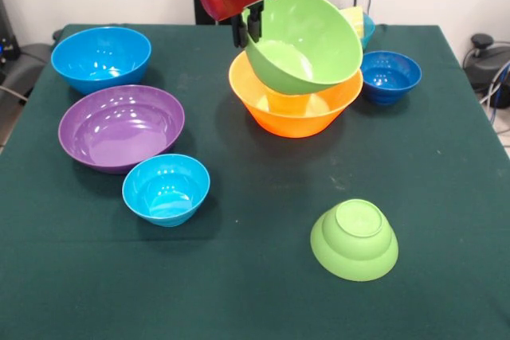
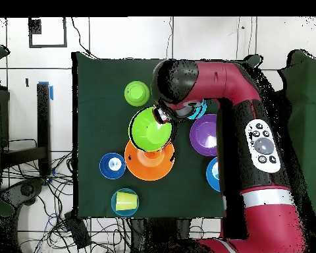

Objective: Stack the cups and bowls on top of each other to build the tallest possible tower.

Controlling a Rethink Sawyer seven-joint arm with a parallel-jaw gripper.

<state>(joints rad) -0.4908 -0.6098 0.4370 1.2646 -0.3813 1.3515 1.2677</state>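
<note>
My gripper [image 1: 248, 29] is shut on the rim of the large lime green bowl [image 1: 307, 41], which hangs tilted with its opening towards the table's front. Its lower side dips over the large orange bowl [image 1: 295, 113]; I cannot tell whether they touch. An orange cup [image 1: 287, 101] seems to stand inside the orange bowl. From above, the green bowl [image 2: 151, 128] overlaps the orange bowl [image 2: 149, 165], with the gripper [image 2: 162, 116] at its rim. The pale yellow cup [image 2: 125, 199] lies on its side in a light blue bowl [image 2: 114, 205].
A large blue bowl [image 1: 101, 57], a purple bowl [image 1: 119, 127] and a small light blue bowl [image 1: 166, 189] sit on the left. The dark blue small bowl [image 1: 390, 77] is right of the orange one. A small lime green bowl [image 1: 355, 239] lies upside down at the front.
</note>
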